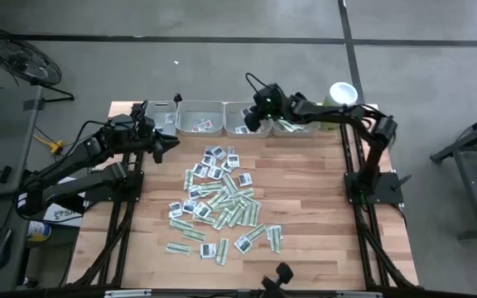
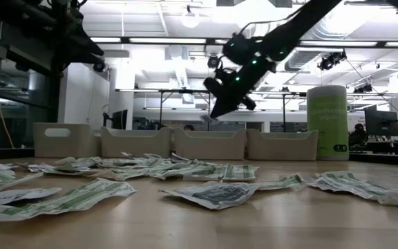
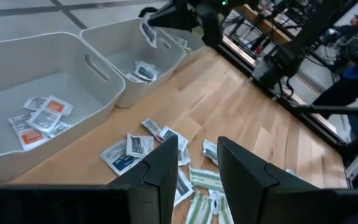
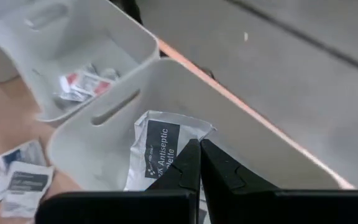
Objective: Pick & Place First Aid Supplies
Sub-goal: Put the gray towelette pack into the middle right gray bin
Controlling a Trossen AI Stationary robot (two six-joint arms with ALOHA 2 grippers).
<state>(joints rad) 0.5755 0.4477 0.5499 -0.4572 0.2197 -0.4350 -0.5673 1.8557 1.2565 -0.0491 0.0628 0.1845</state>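
Note:
The first aid supplies (image 1: pixel 218 203) lie scattered as flat sachets on the wooden table's middle. Several more lie in the grey trays (image 1: pixel 199 117) along the far edge. My right gripper (image 1: pixel 252 122) hangs above the tray (image 4: pixel 86 143) right of the middle one, shut on a white sachet with a dark label (image 4: pixel 160 146). The low view shows that gripper (image 2: pixel 218 109) well above the tray rims. My left gripper (image 1: pixel 172 146) stays raised at the table's far left. Its fingers (image 3: pixel 166 158) are open with nothing between them. My right gripper pinches the white sachet between its two fingertips at the sachet's lower edge (image 4: pixel 182 155). The fingers slant down from the table's right. The sachet sticks out beyond the fingertips, slightly crumpled, lifted clear above the tray.
A tall pale green tub with a white lid (image 1: pixel 342 93) stands at the far right, beside the last tray (image 1: pixel 292 124). A tray in the left wrist view holds red-and-white sachets (image 3: pixel 39 118). Bare wood (image 1: pixel 305 190) lies right of the pile.

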